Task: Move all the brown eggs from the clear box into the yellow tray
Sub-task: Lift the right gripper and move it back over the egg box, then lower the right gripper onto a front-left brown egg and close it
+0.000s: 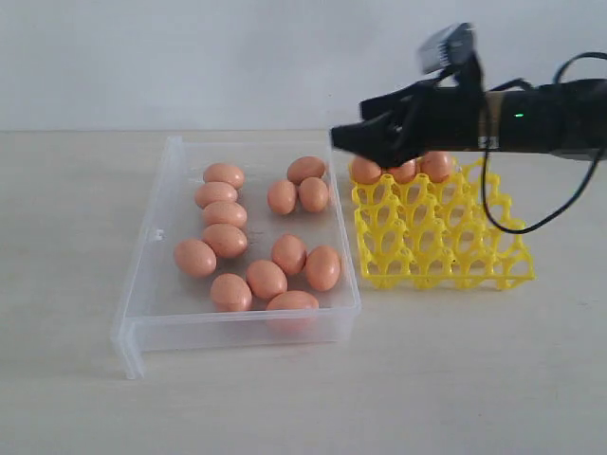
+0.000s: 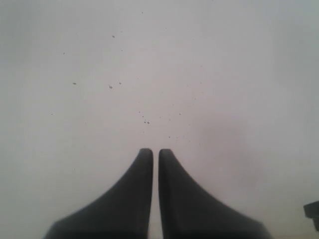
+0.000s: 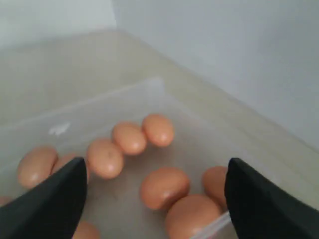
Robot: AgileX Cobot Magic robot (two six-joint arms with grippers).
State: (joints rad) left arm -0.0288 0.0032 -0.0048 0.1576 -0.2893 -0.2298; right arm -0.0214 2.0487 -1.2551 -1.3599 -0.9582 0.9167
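The right pincer (image 1: 349, 133) is held above the far left corner of the yellow tray (image 1: 446, 256), close to the right wall of the clear box (image 1: 152, 237). Its jaws are spread wide apart and nothing is gripped between them. Three brown eggs (image 1: 365, 172) are seated side by side in the tray's far row, partly hidden behind the arm. Thirteen more are counted loose on the floor of the box, which is set on the worktop (image 1: 427, 379) just left of the tray. The left pincer (image 2: 155, 153) is seen only in its own wrist view, jaws pressed together over a pale, speckled surface.
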